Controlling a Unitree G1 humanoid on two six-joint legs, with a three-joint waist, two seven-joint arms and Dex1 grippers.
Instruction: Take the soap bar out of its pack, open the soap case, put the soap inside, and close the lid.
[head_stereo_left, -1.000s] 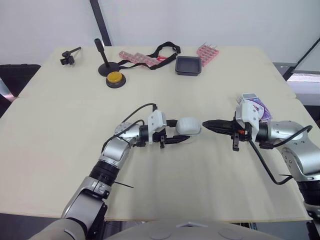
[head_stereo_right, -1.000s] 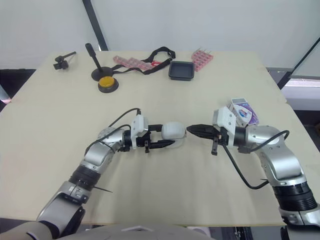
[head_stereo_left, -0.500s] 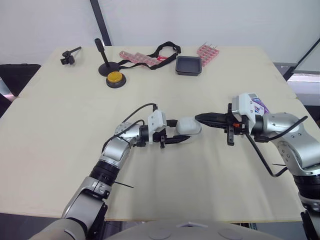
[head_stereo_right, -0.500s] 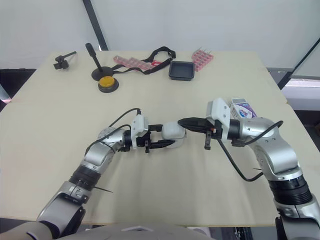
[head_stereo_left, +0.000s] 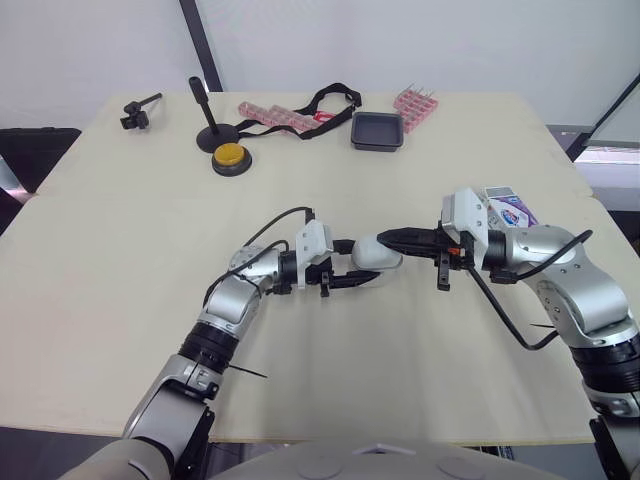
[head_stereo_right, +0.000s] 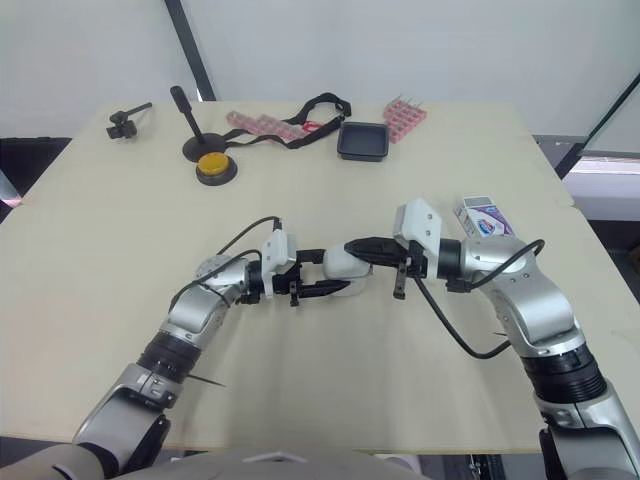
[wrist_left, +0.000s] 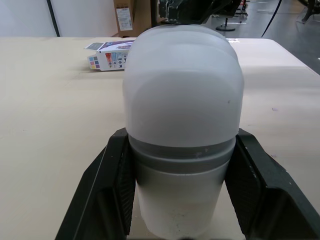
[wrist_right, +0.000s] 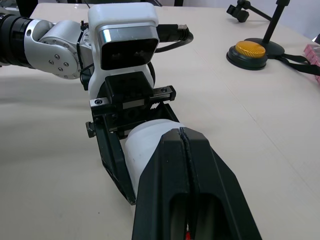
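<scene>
One wide pale desk (head_stereo_left: 120, 300) carries everything. At the centre of the frame the left pincer (head_stereo_left: 370, 264) is clenched on the case (wrist_left: 182, 100), with one finger on each side. It holds the case upright, lid end up, low over the desk or resting on it; I cannot tell which. The right pincer (head_stereo_left: 384, 237) has its two fingers pressed together and grasps nothing. Its tip touches the upper side of the case at the lid end. The pack (head_stereo_right: 482, 218) lies flat at the right of the frame, beside the right arm and well apart from the case.

I judge the task is nearly done. The lid sits closed on the case, so only the last press on it and letting go are left to do. Whether the bar is inside the case I cannot see.

The case is a rounded white shell. Its lid half is frosted and smooth, and a grey band runs around the seam where the two halves meet.
</scene>
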